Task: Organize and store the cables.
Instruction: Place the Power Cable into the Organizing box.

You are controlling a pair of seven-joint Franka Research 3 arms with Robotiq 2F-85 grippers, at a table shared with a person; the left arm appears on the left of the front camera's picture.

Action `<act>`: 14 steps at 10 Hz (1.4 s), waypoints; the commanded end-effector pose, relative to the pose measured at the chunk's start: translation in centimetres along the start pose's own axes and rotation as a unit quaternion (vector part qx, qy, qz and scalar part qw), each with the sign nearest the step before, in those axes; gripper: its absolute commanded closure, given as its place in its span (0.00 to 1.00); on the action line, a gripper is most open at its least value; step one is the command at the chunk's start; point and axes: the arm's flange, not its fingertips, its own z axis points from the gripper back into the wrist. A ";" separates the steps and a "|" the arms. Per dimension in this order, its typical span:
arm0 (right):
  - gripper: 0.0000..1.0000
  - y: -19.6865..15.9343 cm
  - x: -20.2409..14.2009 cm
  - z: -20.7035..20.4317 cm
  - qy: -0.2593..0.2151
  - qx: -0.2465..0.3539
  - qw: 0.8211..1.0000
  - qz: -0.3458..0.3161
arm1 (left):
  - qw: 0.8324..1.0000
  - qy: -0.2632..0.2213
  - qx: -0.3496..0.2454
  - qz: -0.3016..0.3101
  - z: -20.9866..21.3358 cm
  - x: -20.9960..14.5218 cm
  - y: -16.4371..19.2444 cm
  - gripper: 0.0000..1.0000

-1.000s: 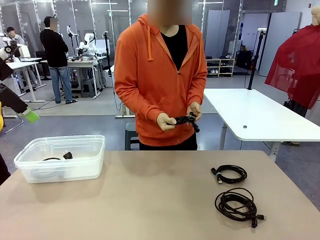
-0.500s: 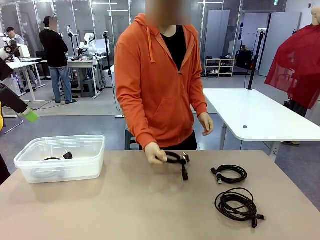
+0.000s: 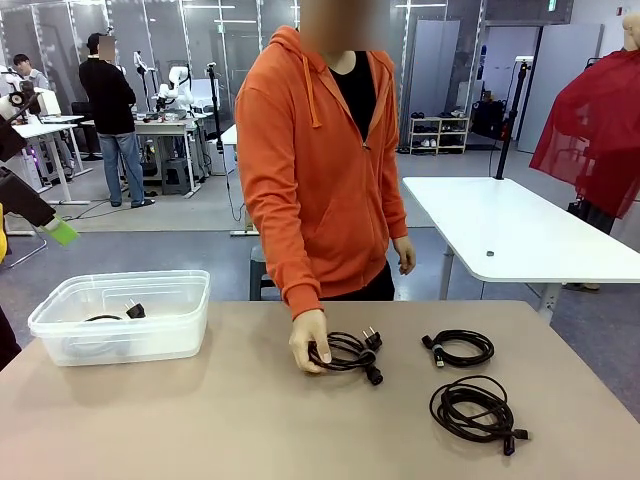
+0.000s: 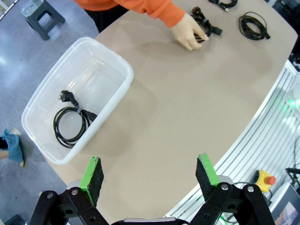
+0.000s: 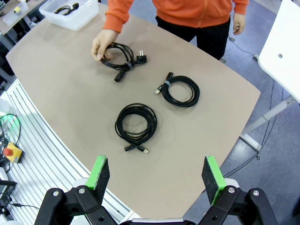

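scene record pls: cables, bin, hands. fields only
bin: clear plastic bin on the left of the table, one coiled cable inside
person: person's hand grips the plug-ended coil, which rests mid-table
loose cables: small coil and larger coil, table right, apart from each other
left robot hand: open, empty, raised above the table
right robot hand: open, empty, raised above the table
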 end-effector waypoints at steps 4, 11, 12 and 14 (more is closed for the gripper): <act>0.00 0.1 0.0 0.0 -0.003 0.001 1.000 0.002 | 1.000 -0.001 -0.001 0.003 0.0 -0.3 -0.3 0.00; 0.00 0.1 0.0 0.0 -0.003 0.001 1.000 0.002 | 1.000 -0.001 -0.001 0.003 0.0 -0.3 -0.3 0.00; 0.00 0.1 0.0 0.0 -0.003 0.001 1.000 0.002 | 1.000 -0.001 -0.001 0.003 0.0 -0.3 -0.3 0.00; 0.00 0.1 0.0 0.0 -0.003 0.001 1.000 0.002 | 1.000 -0.001 -0.001 0.003 0.0 -0.3 -0.3 0.00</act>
